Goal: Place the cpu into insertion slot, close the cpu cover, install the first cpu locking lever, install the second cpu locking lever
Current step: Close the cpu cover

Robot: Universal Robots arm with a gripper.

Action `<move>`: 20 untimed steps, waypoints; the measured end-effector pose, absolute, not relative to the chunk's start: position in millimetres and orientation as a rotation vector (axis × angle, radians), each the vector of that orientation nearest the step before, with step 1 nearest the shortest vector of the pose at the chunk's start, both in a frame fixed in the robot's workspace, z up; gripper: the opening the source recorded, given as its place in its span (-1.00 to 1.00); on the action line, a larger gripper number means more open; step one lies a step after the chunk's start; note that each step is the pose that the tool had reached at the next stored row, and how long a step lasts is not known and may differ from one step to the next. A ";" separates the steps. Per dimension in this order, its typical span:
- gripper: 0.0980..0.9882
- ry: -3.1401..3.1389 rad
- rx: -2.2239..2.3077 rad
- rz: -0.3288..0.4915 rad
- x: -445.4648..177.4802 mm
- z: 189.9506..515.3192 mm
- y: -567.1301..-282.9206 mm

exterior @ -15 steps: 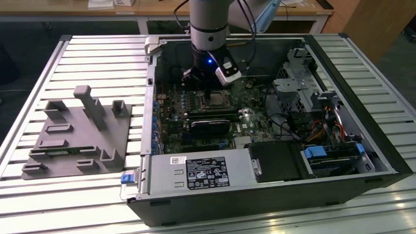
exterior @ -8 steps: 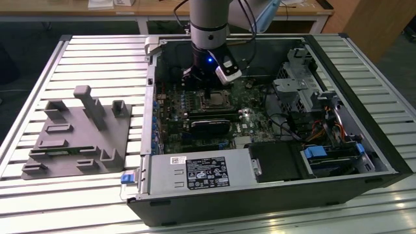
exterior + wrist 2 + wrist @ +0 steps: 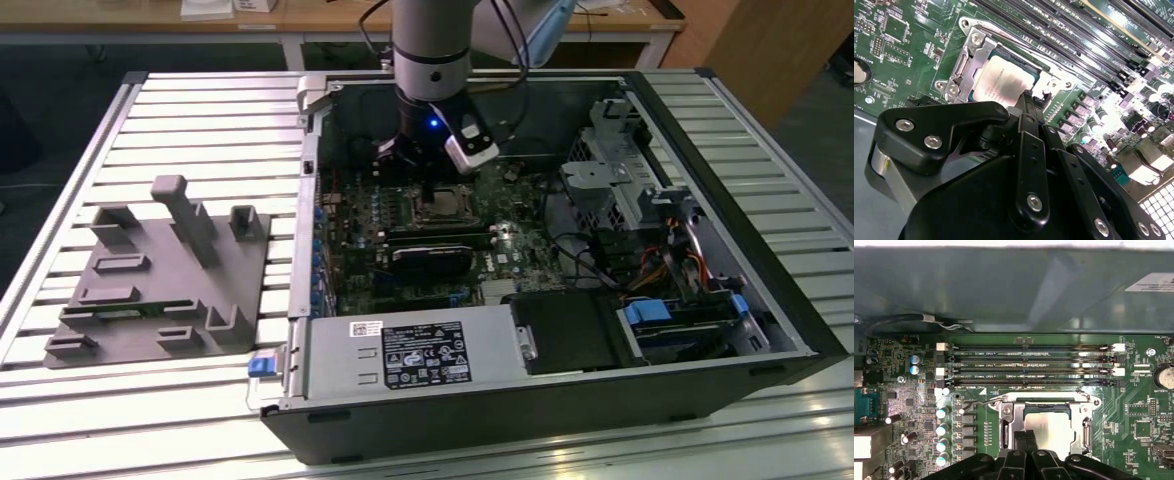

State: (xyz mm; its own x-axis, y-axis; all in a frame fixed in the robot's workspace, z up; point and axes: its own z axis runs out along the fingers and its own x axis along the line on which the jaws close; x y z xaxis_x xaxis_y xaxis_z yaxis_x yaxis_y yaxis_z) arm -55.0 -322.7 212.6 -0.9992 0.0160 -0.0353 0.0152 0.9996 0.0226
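In the exterior view the arm (image 3: 430,50) reaches down into an open computer case (image 3: 534,400) that lies on the slatted surface (image 3: 160,120). The arm's lower end is lost against the dark interior. The case holds a green circuit board (image 3: 360,280). The insertion slot (image 3: 438,205) sits on the board just below the arm, too small there to tell what is in it. A grey fixture (image 3: 154,280) stands on the surface at the exterior view's left, apart from the case.

In the second wrist view the gripper (image 3: 1027,96) blocks much of the foreground. Its fingers are pressed together with nothing seen between them, and their tips are over the slot's edge; contact is unclear. The cpu (image 3: 1004,82) lies flat in the slot, with the cpu cover (image 3: 965,62) down around it.

In the first wrist view the gripper (image 3: 1025,434) hides the cpu's (image 3: 1054,427) near side. A thin wire lever (image 3: 979,402) lies along the cover's far edge; whether it is latched cannot be told.
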 end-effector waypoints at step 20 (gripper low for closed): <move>-0.98 3.106 0.034 0.035 -37.4 212.6 -322.7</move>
